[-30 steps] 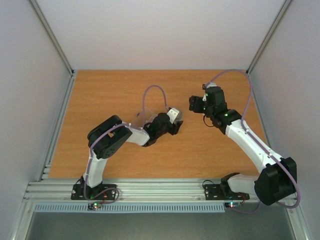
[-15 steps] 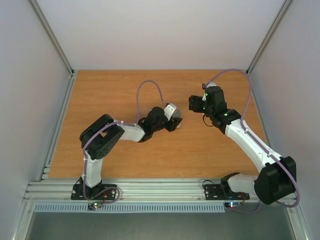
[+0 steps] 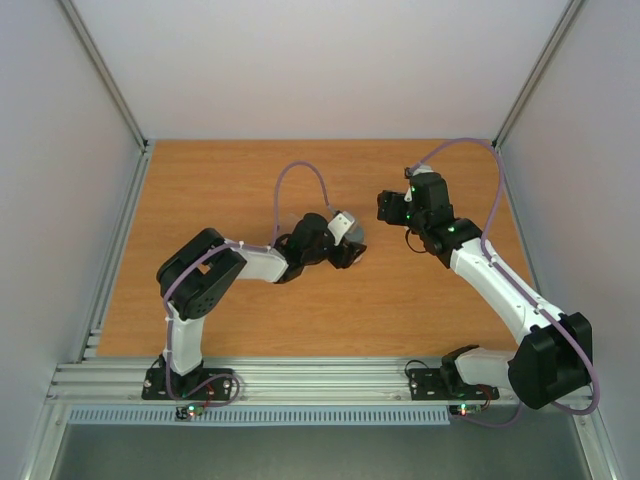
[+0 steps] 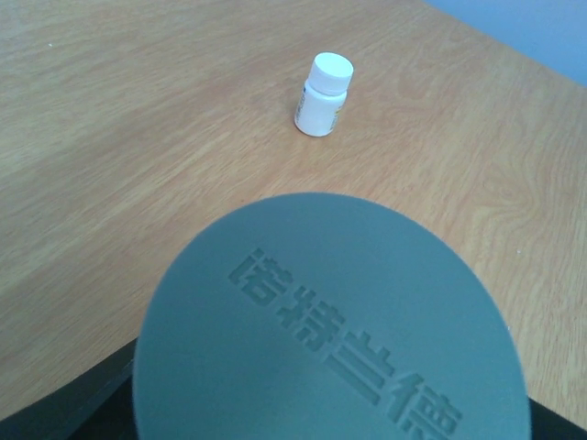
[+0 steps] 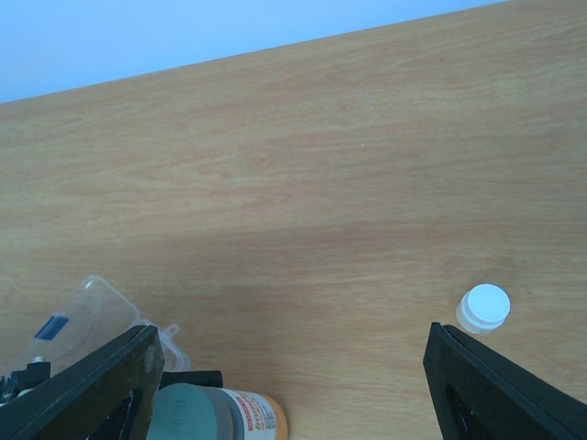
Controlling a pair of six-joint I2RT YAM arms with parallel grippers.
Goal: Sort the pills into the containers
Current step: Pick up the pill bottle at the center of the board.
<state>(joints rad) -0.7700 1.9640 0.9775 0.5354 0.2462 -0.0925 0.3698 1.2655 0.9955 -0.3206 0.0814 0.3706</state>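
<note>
Hazard: left gripper (image 3: 347, 248), clamped on my grey-capped bottle (image 4: 330, 321), may knock the nearby pill box (image 5: 92, 312); my right gripper (image 3: 388, 207) hangs open.

A lab test cell: white walls (image 3: 300, 60), aluminium rails (image 3: 300, 378), wooden table (image 3: 220, 190).

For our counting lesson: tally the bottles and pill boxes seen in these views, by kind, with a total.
Bottles: 2, a white-capped bottle and a grey-capped bottle
Pill boxes: 1, a clear pill box
Total: 3
</note>
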